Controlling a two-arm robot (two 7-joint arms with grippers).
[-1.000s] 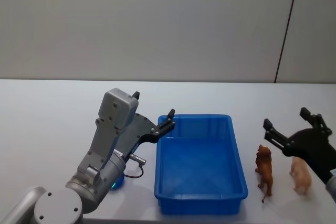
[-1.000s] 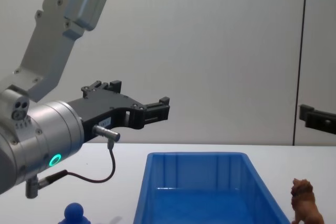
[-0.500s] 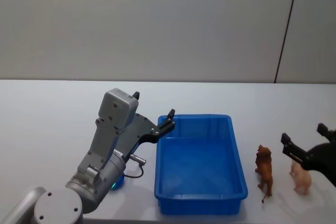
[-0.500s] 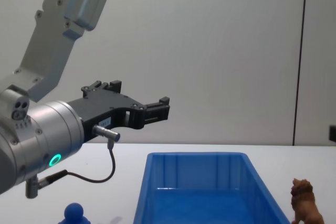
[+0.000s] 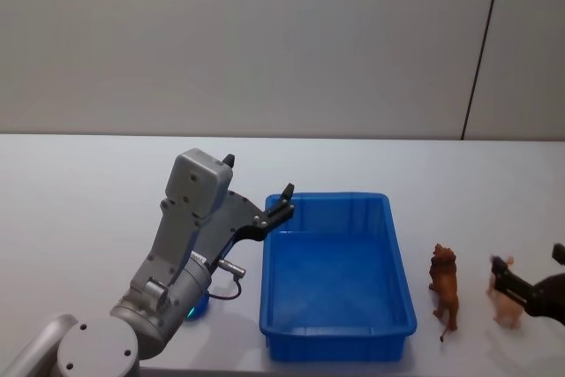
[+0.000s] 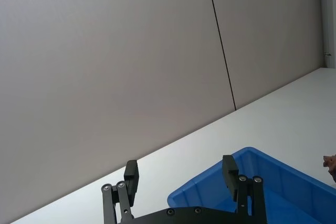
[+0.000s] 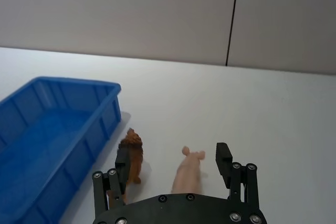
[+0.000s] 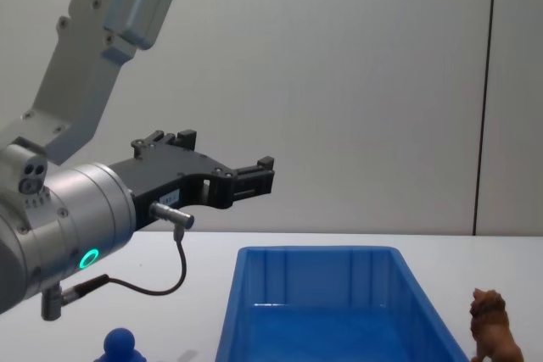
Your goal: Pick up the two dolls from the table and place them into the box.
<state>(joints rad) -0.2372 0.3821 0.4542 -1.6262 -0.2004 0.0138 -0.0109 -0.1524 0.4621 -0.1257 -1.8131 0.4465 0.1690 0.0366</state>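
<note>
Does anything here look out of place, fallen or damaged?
Nothing stands out. The lion and the pig stand upright on the table beside the box, which sits level and empty. The open right hand hovers by the pig, the open left hand above the box's far left corner.

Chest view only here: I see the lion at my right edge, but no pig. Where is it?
Observer: The pig stands on the table, right of the lion and farther from the box.
Operator: And the right gripper?
Observer: The right gripper is open, low by the pig. Its wrist view frames the pig between the fingers.
Operator: My left gripper hangs open by the box. Anything inside?
Observer: No. The head view shows the box's whole floor, with no toy in it.
</note>
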